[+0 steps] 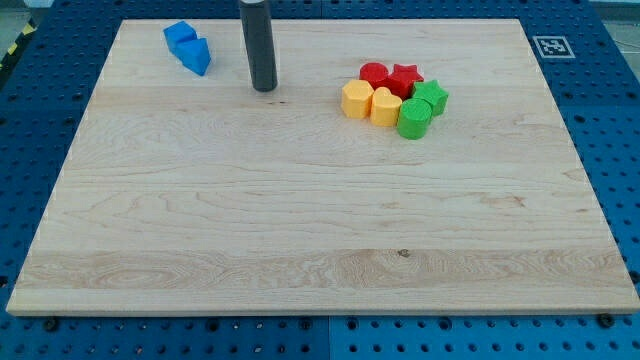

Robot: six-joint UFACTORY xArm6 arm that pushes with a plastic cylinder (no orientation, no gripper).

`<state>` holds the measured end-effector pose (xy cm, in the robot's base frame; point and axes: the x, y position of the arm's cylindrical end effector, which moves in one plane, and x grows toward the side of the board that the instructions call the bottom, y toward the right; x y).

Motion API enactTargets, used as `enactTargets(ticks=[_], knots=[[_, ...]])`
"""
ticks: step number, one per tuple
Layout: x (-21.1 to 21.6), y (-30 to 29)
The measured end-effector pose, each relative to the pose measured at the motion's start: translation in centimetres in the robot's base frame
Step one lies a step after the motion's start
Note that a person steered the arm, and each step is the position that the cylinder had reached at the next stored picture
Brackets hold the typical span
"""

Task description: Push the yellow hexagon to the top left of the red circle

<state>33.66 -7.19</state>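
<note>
Here my tip (264, 88) rests on the wooden board (300, 230), blue pegboard (620, 120) around.

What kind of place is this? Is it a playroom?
More likely a robot lab bench. A wooden board lies on a blue table with a grid of holes, a printed tracking marker sits in the corner, and my tip stands among small coloured blocks.
</note>
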Motion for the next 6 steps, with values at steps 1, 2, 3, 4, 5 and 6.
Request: enactTargets(ticks=[1, 2, 3, 4, 5, 6], knots=[[0.4, 0.5], [3.0, 1.0], [5.3, 1.8], [7.0, 3.2], [7.6, 5.1], [7.6, 7.3]])
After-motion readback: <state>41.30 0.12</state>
